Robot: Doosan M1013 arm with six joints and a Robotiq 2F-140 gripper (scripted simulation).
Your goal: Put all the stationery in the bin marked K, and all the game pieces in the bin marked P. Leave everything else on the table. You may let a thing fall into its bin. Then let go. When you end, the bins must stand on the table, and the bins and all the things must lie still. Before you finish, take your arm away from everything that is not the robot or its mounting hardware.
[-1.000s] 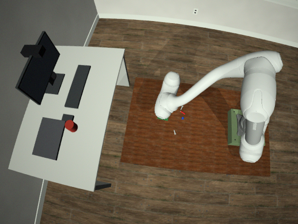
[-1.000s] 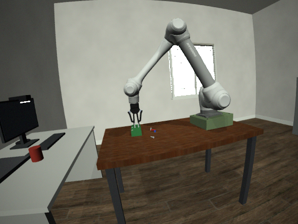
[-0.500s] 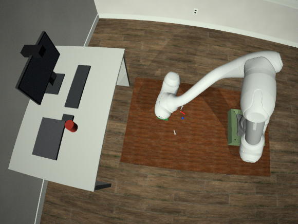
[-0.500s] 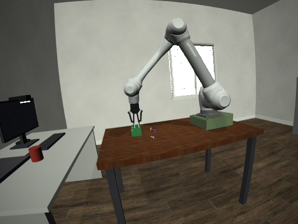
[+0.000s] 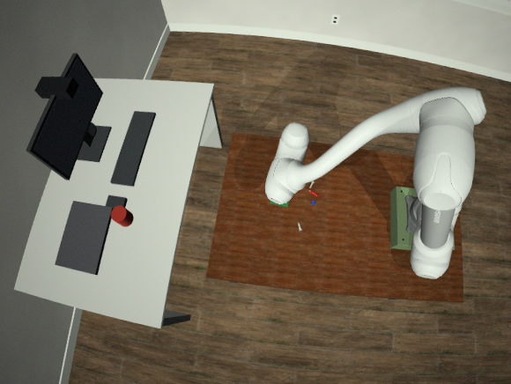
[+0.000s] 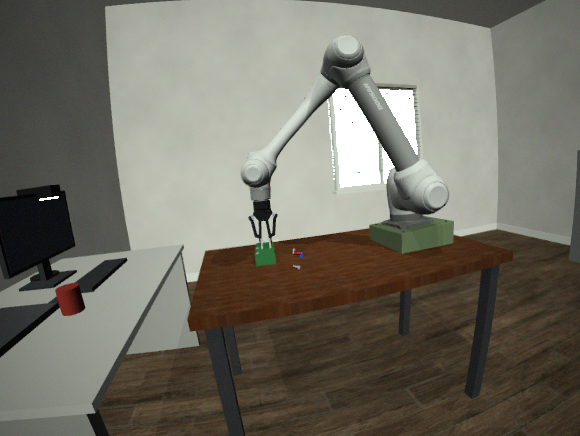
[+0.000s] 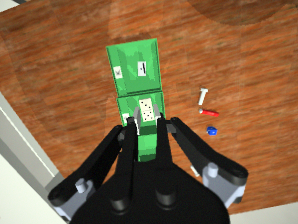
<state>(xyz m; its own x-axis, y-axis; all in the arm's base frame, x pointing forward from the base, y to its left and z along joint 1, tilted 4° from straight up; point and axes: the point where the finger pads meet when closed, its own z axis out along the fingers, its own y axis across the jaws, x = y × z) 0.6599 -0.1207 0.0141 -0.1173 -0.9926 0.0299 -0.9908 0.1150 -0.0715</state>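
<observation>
Two green bins stand end to end on the brown table, the far one (image 7: 134, 67) and the near one (image 7: 142, 127); I cannot read their letters. My gripper (image 7: 147, 111) hangs straight over the near bin, also seen in the side view (image 6: 263, 239). A white die (image 7: 145, 110) with black dots sits between the fingertips, which stand slightly wider than it. To the right on the table lie a white bolt (image 7: 202, 95), a red pen-like stick (image 7: 209, 112) and a small blue piece (image 7: 211, 131). Another white bolt (image 5: 299, 226) lies apart from them.
The arm's green base block (image 6: 411, 235) stands at the table's far right. A grey desk (image 5: 110, 198) with monitor, keyboard and a red cylinder (image 5: 122, 216) stands left of the table.
</observation>
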